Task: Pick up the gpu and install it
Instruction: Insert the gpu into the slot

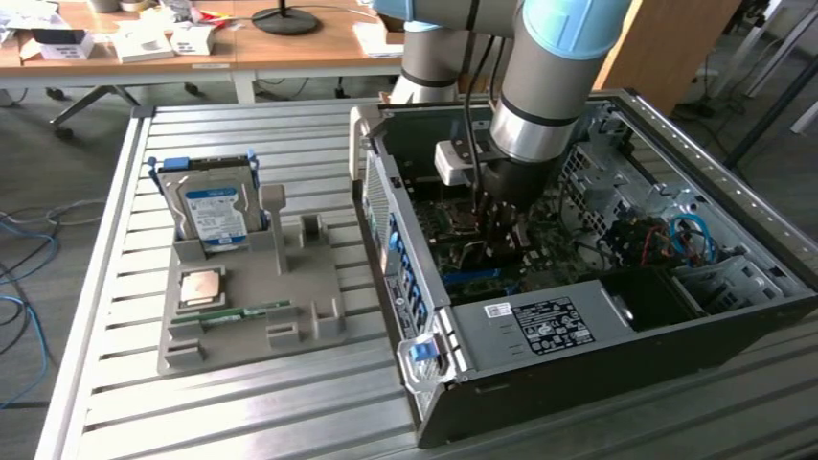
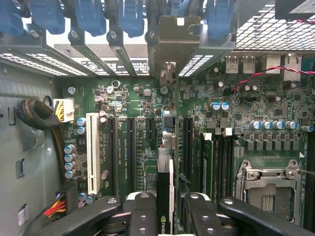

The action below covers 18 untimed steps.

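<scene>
Inside the open PC case (image 1: 715,287), centre-right of the exterior frame, I've got the arm (image 1: 550,86) reaching straight down over the motherboard (image 1: 511,259). Gripper (image 1: 501,225) is low in the case, just above the board.

Wrist view: both black fingers (image 2: 142,216) are pinching the gpu (image 2: 165,196) edge-on between them (card reads as a thin vertical sliver with a dark edge and a logo at the bottom). Its silver bracket (image 2: 170,44) stands at the rear slot openings, among the blue retention clips (image 2: 88,17). Card runs in line with the black expansion slots (image 2: 133,152), to the side of the white slot (image 2: 92,152). Whether the edge connector is touching a slot, I can't tell from here.

Empty CPU socket (image 2: 266,189) is well off to the side of the card, RAM slots (image 2: 221,162) between them.

Exterior view, left half: grey parts fixture (image 1: 256,307) sits on the slatted table (image 1: 128,412), beside the case. Hard drive (image 1: 215,216) stands upright in it, with a CPU (image 1: 205,286) and a green memory stick (image 1: 249,312) lying flat in front.
</scene>
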{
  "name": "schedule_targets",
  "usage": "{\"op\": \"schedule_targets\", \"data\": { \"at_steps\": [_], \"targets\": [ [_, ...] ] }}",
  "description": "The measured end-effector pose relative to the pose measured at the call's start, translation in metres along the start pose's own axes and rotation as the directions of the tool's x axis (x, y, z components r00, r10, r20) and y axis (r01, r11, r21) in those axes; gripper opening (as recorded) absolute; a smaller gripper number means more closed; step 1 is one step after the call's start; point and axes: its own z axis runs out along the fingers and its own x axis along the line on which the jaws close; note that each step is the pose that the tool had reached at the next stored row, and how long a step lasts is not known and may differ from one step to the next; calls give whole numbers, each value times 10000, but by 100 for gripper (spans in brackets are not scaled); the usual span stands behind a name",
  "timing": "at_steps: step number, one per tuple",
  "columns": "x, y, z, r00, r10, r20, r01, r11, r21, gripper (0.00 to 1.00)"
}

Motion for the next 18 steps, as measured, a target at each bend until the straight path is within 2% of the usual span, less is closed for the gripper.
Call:
{"op": "schedule_targets", "data": {
  "at_steps": [18],
  "targets": [
    [-3, 0, 14, 10000, 0, -1, 0, 10000, -1, 27]
  ]
}}
